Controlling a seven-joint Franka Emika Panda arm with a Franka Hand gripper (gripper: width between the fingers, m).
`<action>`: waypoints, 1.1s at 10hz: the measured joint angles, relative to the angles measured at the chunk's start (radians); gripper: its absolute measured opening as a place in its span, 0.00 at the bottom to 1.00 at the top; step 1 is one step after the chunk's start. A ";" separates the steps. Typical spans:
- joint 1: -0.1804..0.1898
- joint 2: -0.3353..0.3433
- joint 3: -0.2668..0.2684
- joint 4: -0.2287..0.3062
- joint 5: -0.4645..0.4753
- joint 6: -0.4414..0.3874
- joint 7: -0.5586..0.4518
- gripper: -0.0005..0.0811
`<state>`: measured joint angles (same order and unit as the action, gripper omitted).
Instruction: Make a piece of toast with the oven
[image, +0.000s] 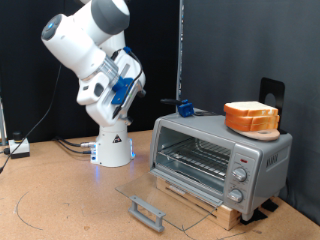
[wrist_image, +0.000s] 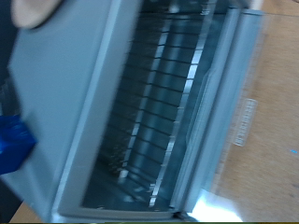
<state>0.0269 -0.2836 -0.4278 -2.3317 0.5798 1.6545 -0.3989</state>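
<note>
Exterior view showed the oven (image: 218, 158) on the table (image: 60, 205) with its glass door (image: 165, 206) dropped flat and wire rack (image: 195, 158) bare, bread (image: 252, 117) stacked on its roof, and the claw (image: 133, 88) raised well clear toward that view's left, its grip state impossible to tell. Single slices of toast could be picked out up there, so any approach would best stay above the open door. Wrist view alone looked down into the rack (wrist_image: 159, 103), blurred.
</note>
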 joint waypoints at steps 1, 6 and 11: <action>0.003 -0.023 0.005 -0.003 -0.004 -0.018 -0.016 0.99; 0.046 -0.105 0.023 -0.004 -0.050 -0.164 -0.311 0.99; 0.061 -0.244 0.088 -0.016 -0.080 -0.383 -0.314 0.99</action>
<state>0.0875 -0.5272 -0.3399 -2.3479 0.4999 1.2712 -0.7128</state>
